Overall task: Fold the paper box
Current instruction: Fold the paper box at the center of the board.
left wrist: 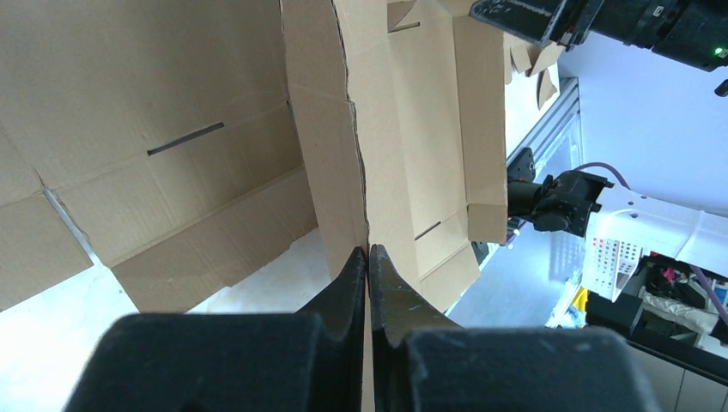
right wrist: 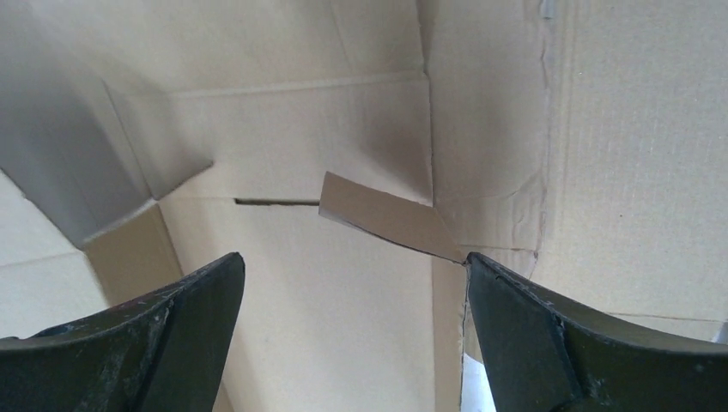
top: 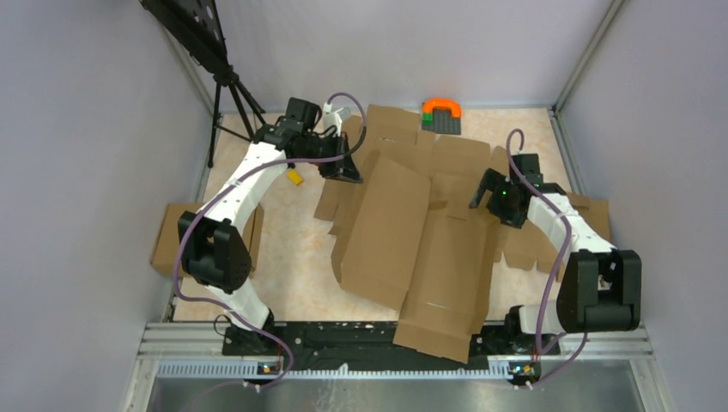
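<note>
- While the paper box (top: 429, 257) lies spread across the middle of the top view, one large panel left of centre is tilted up.
- The left gripper (top: 350, 168), upper left of centre, is pinched tight on that panel's edge.
- The right gripper (top: 482, 192), right of centre, hangs over the sheet with jaws spread wide, gripping nothing.
- A small tab (right wrist: 386, 219) shows between its fingers.

Top view: even diffuse light, soft shadows. Left wrist: white glare at lower left. Right wrist: grey shadow over paper box (right wrist: 343, 112), upper left.
</note>
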### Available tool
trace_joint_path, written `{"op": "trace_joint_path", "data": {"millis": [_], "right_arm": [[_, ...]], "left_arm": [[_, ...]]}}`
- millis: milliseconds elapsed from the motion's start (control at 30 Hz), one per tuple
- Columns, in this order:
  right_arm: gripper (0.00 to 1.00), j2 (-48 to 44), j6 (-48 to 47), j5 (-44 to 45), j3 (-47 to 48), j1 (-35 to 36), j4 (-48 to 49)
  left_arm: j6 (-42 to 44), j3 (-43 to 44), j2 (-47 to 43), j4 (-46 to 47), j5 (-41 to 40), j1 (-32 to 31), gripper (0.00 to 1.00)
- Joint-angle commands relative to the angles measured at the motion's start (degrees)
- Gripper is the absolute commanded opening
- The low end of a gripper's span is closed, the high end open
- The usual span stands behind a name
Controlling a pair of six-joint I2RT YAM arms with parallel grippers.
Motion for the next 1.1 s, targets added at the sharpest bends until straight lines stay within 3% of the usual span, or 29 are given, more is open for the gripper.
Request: {"op": "trace_joint_path", "data": {"millis": [0, 333, 500, 633, 700, 900, 1067], "right_arm": [[0.98, -3.70, 6.91, -5.17, -2.71, -3.00, 7.64], [0.98, -2.75, 17.62, -17.52, -5.62, -4.59, 16.43], [0.97, -4.32, 18.12, -10.21, -5.87, -4.63, 16.32], [0.91, -2.18, 19.92, -8.41, -6.54, -5.45, 19.68], [0.85, -2.15, 22.60, -11.10, -9.41, -6.68, 26.01], [0.81, -3.84, 29.69, -12.44, -15.51, -7.49, 40.62], [0.69, -1.24, 32.91, -11.81, -17.99, -7.49, 46.75]], "left_arm": [[0.69, -0.34, -1.25, 1.94, 2.26, 0.07, 0.00], [0.76, -0.33, -1.02, 1.90, 2.20, 0.06, 0.00], [0.69, -0.35, -0.83, 1.94, 2.31, 0.06, 0.00], [0.69, -0.42, -0.74, 1.92, 2.27, 0.12, 0.00], [0.69, -0.43, -0.60, 1.99, 2.27, 0.14, 0.00], [0.69, -0.37, -0.58, 1.93, 2.21, 0.21, 0.00], [0.65, -0.38, -0.55, 1.94, 2.30, 0.10, 0.00]]}}
